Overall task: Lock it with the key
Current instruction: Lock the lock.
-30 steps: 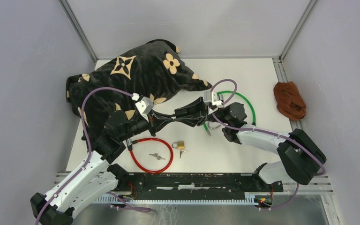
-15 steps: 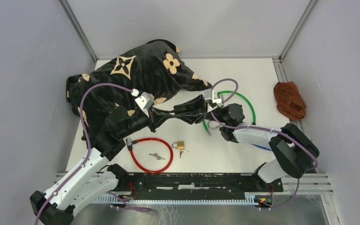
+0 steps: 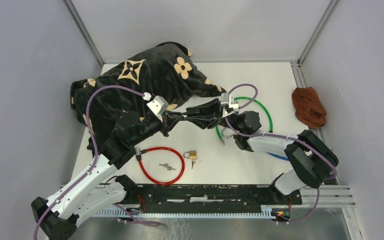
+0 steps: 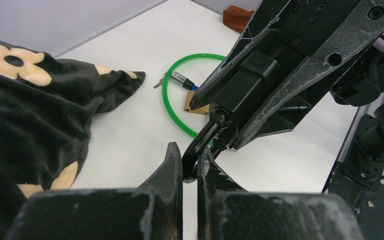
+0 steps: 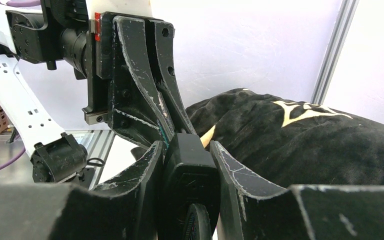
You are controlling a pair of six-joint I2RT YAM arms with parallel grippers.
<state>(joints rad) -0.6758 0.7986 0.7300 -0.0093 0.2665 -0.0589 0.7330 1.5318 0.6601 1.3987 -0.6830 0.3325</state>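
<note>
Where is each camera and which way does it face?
Top external: above and behind the robot, looking down on the table; both arms show.
Left wrist: on that wrist, facing the right end effector past the left end effector, shut on the black lock's shackle.
Right wrist: on that wrist, facing the left end effector over its own fingers clamping the black lock body.
Both wrist views share the lock body.

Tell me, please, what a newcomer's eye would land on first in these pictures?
The two grippers meet mid-table: the right gripper clamps a black lock, the left gripper pinches its loop. At far left lies a black flower-patterned cushion; nearer the bases, a red cable beside a brass padlock.
</note>
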